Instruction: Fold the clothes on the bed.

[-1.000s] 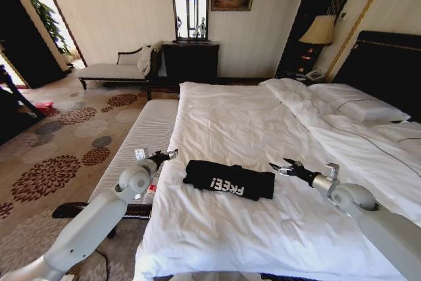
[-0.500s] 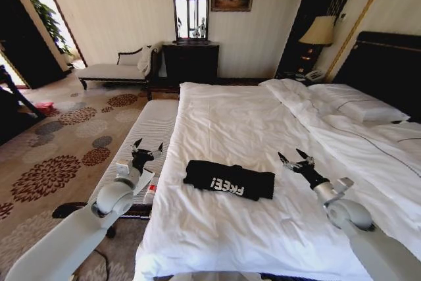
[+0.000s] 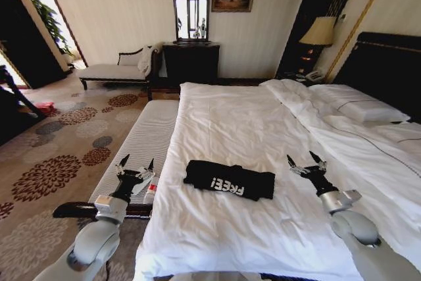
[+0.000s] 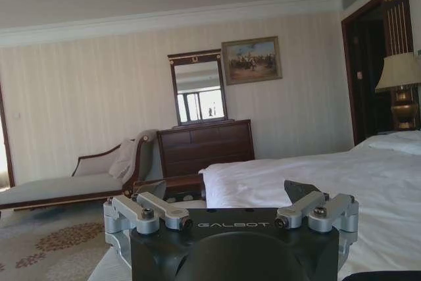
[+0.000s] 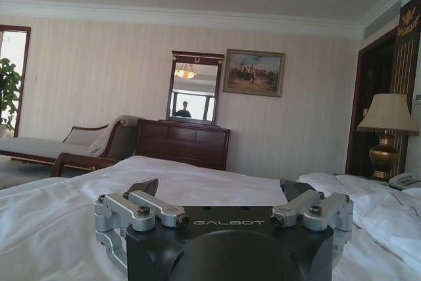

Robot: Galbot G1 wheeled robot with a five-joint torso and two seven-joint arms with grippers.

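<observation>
A black T-shirt (image 3: 229, 180) lies folded into a compact, slightly rumpled rectangle on a large bed (image 3: 263, 129), near the bed's foot edge and closer to its left side. The soft fabric shows white lettering on its upper face. The bed is covered in a smooth white duvet with shallow creases; plump white pillows (image 3: 358, 106) sit at the far right by a dark wooden headboard (image 3: 388, 64).

The left gripper (image 3: 135, 166) hovers off the bed's left edge, above a narrow ribbed grey-white bench (image 3: 148, 136), its dark fingers spread wide and holding nothing. The right gripper (image 3: 306, 160) hangs over the duvet to the right of the shirt, well clear of it, fingers likewise spread apart and empty. In both wrist views the metal finger links (image 4: 158, 208) (image 5: 148, 210) splay outward from a black body.
</observation>
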